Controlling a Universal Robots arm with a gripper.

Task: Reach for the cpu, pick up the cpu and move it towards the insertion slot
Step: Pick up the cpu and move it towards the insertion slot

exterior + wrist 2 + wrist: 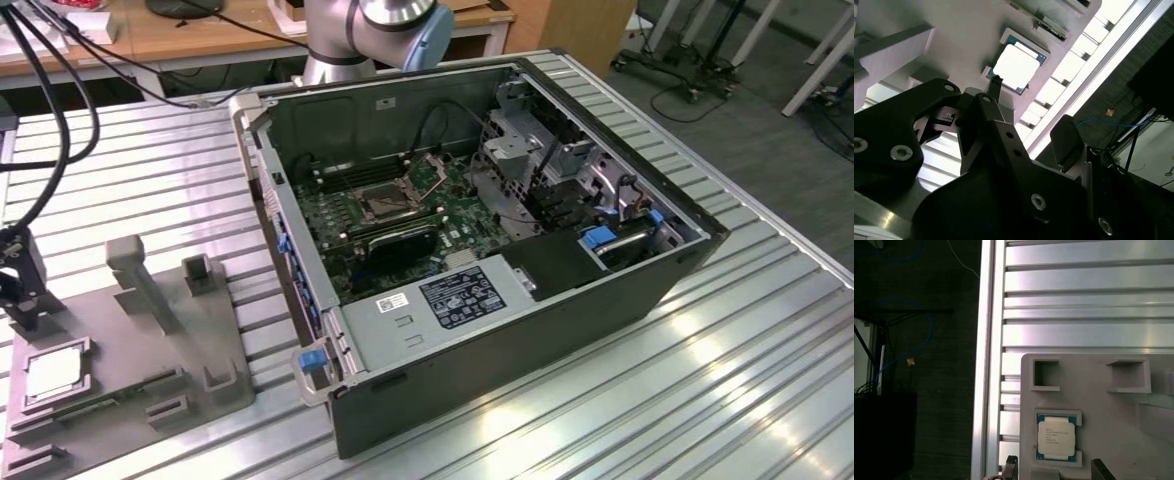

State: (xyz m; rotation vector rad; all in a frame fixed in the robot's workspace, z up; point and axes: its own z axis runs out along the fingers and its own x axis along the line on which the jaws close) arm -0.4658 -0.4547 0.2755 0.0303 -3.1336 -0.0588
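The big case (561, 330) holds the slot (387, 203). Over the tray (214, 330) beside it, the gripper (1054, 471) hangs with fingers (1010, 467) apart, near the cpu (1056, 438), which lies flat. I think it's best to go straight down, a finger each side, then squeeze softly.

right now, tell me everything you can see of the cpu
The cpu is a small flat square chip with a pale silvery metal lid bearing fine print and a teal-green rim. It lies flat, lid up, in a recess of the grey plastic tray, whose tabs hug two of its edges. The open gripper hovers near it, apparently not touching.
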